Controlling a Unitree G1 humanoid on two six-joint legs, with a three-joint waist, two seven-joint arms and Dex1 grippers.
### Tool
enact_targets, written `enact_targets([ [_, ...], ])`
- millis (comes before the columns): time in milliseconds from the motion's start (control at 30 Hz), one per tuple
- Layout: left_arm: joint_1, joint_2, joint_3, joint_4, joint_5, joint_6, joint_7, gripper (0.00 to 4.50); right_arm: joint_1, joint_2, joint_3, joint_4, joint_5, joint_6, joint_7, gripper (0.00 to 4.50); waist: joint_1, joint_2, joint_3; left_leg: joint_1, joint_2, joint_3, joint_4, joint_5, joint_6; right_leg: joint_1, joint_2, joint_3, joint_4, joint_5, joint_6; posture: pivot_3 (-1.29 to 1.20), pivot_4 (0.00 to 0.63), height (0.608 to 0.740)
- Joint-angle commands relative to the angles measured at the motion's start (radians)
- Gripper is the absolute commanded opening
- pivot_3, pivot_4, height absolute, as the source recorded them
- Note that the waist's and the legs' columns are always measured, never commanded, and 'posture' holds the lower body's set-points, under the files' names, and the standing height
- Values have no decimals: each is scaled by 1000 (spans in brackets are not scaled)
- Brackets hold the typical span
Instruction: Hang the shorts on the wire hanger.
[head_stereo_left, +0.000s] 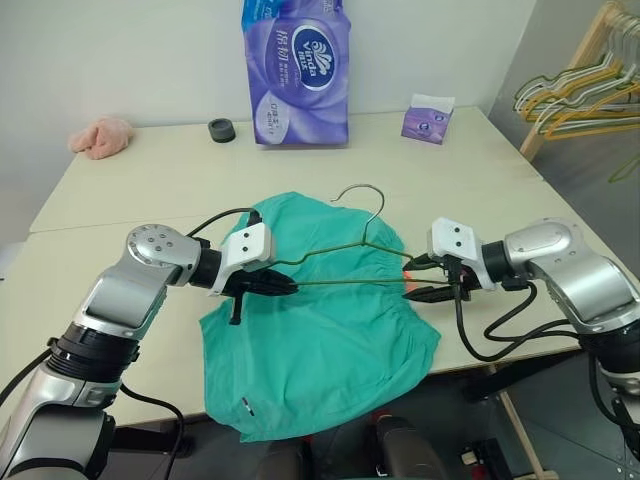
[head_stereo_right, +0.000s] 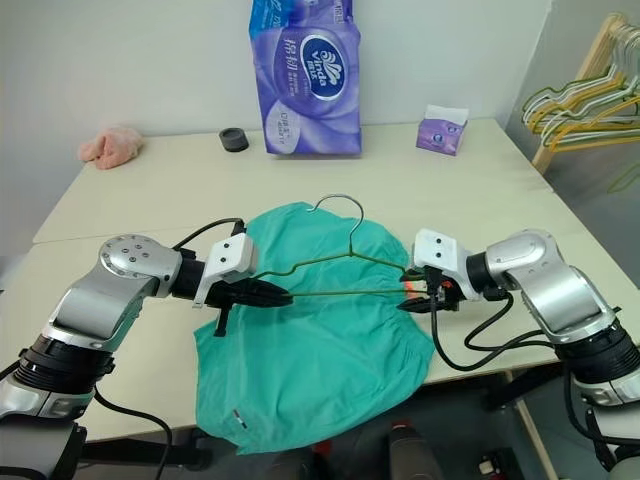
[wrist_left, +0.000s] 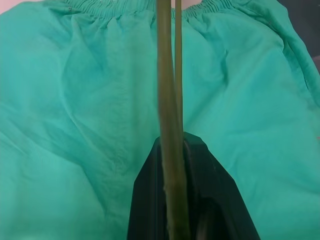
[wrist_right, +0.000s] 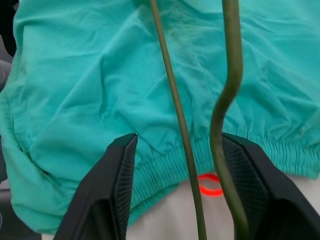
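- The shorts (head_stereo_left: 320, 320) lie flat on the table (head_stereo_left: 150, 190), w/ the near part hanging over the front edge.
- The wire hanger (head_stereo_left: 350, 255) sits just above the shorts, hook pointing to the far side of the table.
- The left gripper (head_stereo_left: 283, 286) is pinching the hanger's left corner. Left wrist view: black fingers (wrist_left: 200, 200) pressed tight on the green wire, shorts behind.
- The right gripper (head_stereo_left: 425, 280) is at the hanger's right corner. Right wrist view: fingers (wrist_right: 112, 195) spread apart, both wires running between them, not squeezed. The bent wire is right by one finger; can't tell if it touches.
- Right wrist view also shows the gathered waistband and an orange ring (wrist_right: 210, 185) on the table under the wires. From the head it's just an orange spot by the gripper.
- Head views show more stuff: purple tissue pack (head_stereo_left: 297, 70), small purple box (head_stereo_left: 427, 118), black cap (head_stereo_left: 221, 130), pink cloth (head_stereo_left: 100, 137), and more hangers (head_stereo_left: 585, 95) on a rack at the right.
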Motion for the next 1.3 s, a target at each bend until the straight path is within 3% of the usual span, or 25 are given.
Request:
enact_targets([
  [33, -23, -2, 14, -30, -8, -13, 5, 0, -16, 14, 6, 5, -19, -2, -14, 2647, 0, 0, 0, 0, 0, 0, 0, 0, 0, 0, 0, 0, 0, 0, 0, -192, 88, 740],
  [167, -25, -5, 12, -31, -7, -12, 4, 0, -32, 26, 23, 23, -20, 16, -1, 2647, -1, 0, 0, 0, 0, 0, 0, 0, 0, 0, 0, 0, 0, 0, 0, -189, 88, 740],
  [267, -23, -6, 12, -37, -7, -9, 6, 0, -47, 40, 26, 50, -10, 47, 3, 2083, -1, 0, 0, 0, 0, 0, 0, 0, 0, 0, 0, 0, 0, 0, 0, -183, 88, 740],
  [467, -15, -11, 13, -51, -13, 0, 18, 0, -60, 41, 29, 64, 6, 88, 28, 34, 0, 0, 0, 0, 0, 0, 0, 0, 0, 0, 0, 0, 0, 0, 0, -181, 90, 740],
  [767, -3, -8, 19, -56, -50, 50, -1, 0, -57, 44, 23, 67, 6, 94, 34, 34, 0, 0, 0, 0, 0, 0, 0, 0, 0, 0, 0, 0, 0, 0, 0, -185, 91, 740],
  [900, 8, -14, 20, -31, -20, 12, 26, 937, -53, 48, 7, 65, 17, 112, 23, 0, 0, 0, 0, 0, 0, 0, 0, 0, 0, 0, 0, 0, 0, 0, 0, -187, 93, 740],
  [1067, 20, -75, 98, -6, -44, 4, 145, 2473, -37, 51, -32, 51, 56, 171, 1, 0, 1, 0, 0, 0, 0, 0, 0, 0, 0, 0, 0, 0, 0, 0, 0, -189, 95, 740],
  [1300, -8, -131, 321, 107, -126, 80, 347, 2473, 80, 14, -158, -29, 156, 301, -59, 0, 2, -1, 0, 0, 0, 0, 0, 0, 0, 0, -1, 0, 0, 0, 0, -201, 102, 740],
])
